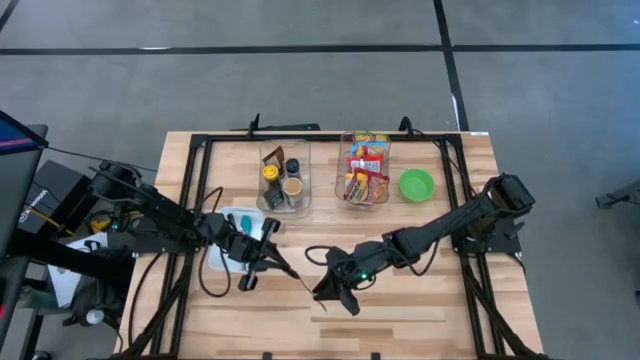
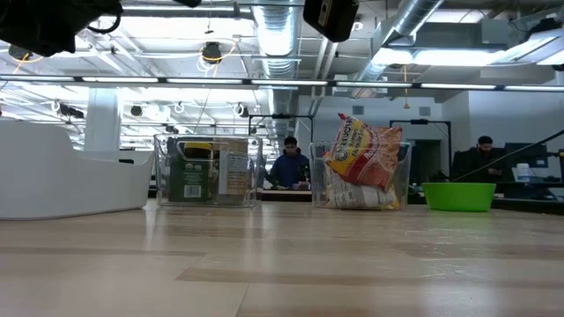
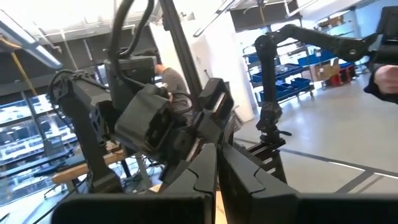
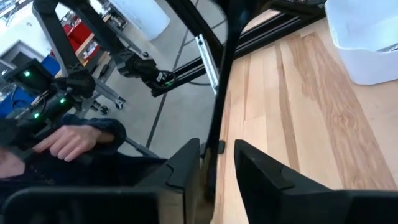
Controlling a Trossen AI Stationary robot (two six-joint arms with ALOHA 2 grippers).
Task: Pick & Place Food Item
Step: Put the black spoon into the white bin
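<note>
Strip between two tools, identity unclear

Strip, thin and dark (image 1: 292,270), hangs above the bench (image 1: 420,300) well in front of the clear snack-packet bin (image 1: 341,172). Its long axis runs from the left tool (image 1: 268,256) to the right tool (image 1: 330,292). The left tool is clenched at one end. The right tool's fingers (image 4: 261,180) stand apart around the other end, apparently released. Whether the strip is food, or truly gripped, cannot be made out.

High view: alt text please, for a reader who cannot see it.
Seen from above, two dark arms meet over the front middle of a wooden table, the left gripper shut and the right gripper slightly open, neither visibly holding food. Behind them stand a bin of jars, a bin of snack packets and a green bowl; a white tray lies under the left arm.
</note>
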